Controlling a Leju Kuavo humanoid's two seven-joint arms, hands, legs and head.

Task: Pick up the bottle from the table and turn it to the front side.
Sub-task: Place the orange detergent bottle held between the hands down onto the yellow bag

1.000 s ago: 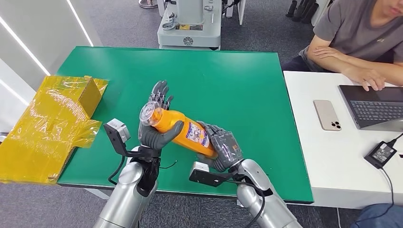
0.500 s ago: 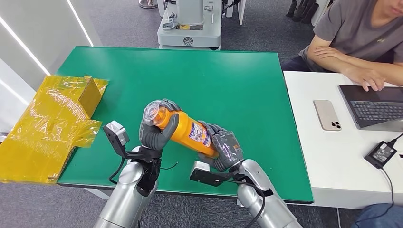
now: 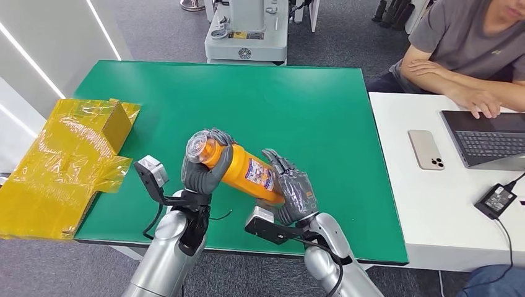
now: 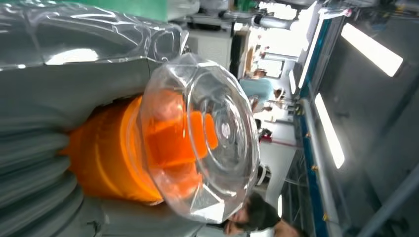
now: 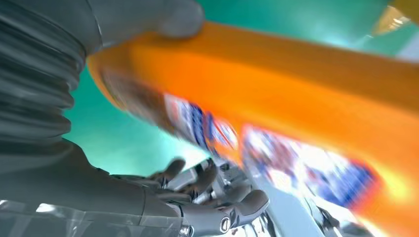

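Orange bottle [image 3: 244, 171]: held above green worktop [image 3: 322, 111]; left robot hand [image 3: 207, 166] wrapped round cap end, right robot hand [image 3: 292, 192] spread, loosely cradling base.

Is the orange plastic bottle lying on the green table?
No, the orange plastic bottle is held above the green table by the left robot hand.

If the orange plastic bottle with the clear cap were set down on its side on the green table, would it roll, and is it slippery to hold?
The orange plastic bottle looks round-bodied, so it would probably roll. Its glossy surface and label suggest some slip; the left hand wraps its neck.
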